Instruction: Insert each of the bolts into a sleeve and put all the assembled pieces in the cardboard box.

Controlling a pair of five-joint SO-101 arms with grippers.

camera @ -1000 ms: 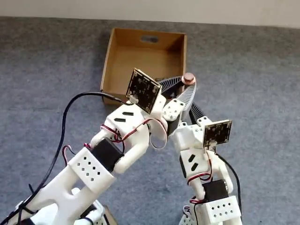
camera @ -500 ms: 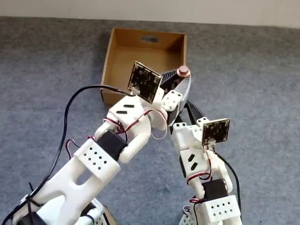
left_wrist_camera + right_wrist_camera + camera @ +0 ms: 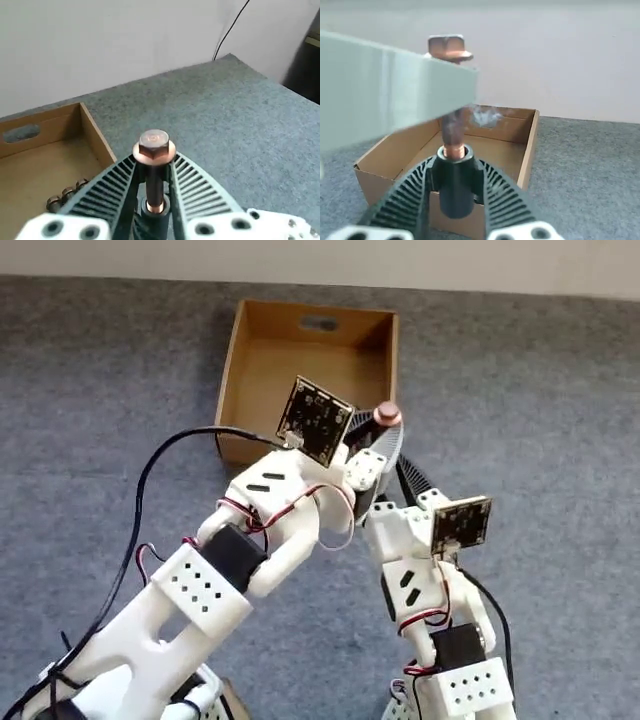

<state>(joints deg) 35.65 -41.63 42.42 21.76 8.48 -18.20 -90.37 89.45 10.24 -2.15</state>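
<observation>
Above the near right corner of the cardboard box [image 3: 232, 370], the left gripper [image 3: 154, 167] is clamping a copper-coloured flanged bolt [image 3: 154, 145] between its two black ribbed fingers [image 3: 107, 187]. The bolt is standing upright, with its hexagonal head sticking out above the fingertips and its shaft pointing down.

Just below it, the right gripper [image 3: 454, 167] is squeezing a black sleeve [image 3: 454, 192] between its own ribbed fingers. The sleeve is also standing upright, with its mouth facing up. The lower end of the bolt's shaft is sitting in the mouth of the sleeve, while most of the shaft is showing above it. How deep the tip is reaching inside cannot be told.

The two arms are meeting close together, the left one coming from the near left and the right one from the near right. The box is lying on the grey carpet [image 3: 520, 390] on the far side of the arms, with its open side up. Inside it, a few pieces [image 3: 65, 196] with bolt heads are lying in a row near its right wall. A black cable [image 3: 140, 490] is hanging in a curve beside the left arm.
</observation>
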